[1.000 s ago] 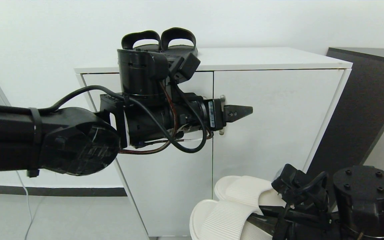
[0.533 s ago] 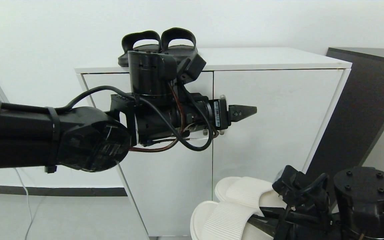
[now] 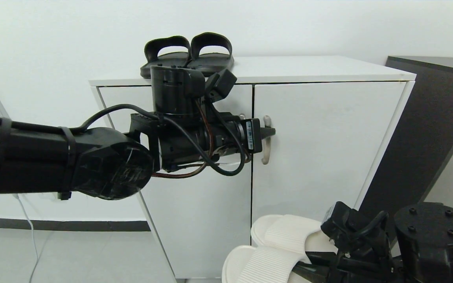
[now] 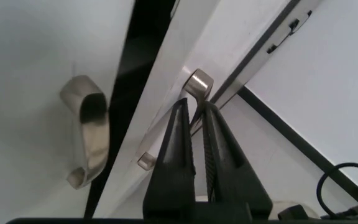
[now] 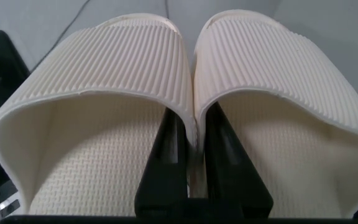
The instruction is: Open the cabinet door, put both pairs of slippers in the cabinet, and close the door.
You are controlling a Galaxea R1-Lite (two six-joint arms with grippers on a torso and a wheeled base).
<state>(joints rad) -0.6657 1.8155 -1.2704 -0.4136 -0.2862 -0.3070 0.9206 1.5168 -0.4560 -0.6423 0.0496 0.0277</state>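
Note:
The white cabinet [image 3: 321, 70] stands in front of me. My left gripper [image 3: 270, 132] [image 4: 194, 106] is shut on the metal handle [image 3: 266, 151] [image 4: 197, 82] of the right door [image 3: 328, 149], which stands a crack ajar, with a dark gap beside it. The left door's handle [image 4: 86, 137] is free. A pair of black slippers [image 3: 189, 53] rests on the cabinet top at its left end. Low at the right, my right gripper [image 3: 307, 261] [image 5: 193, 115] is shut on the white slippers [image 3: 277, 236] [image 5: 104, 74], pinching their two inner walls together.
A dark grey panel [image 3: 427, 129] leans against the cabinet's right side. The white wall carries a black skirting stripe [image 3: 61, 226], and a thin cable [image 3: 34, 243] hangs down to the floor at the left.
My left gripper has drawn back from beyond the handle and shut on it. The gap between the doors has widened slightly. The white slippers have sunk a little in my right gripper's hold.

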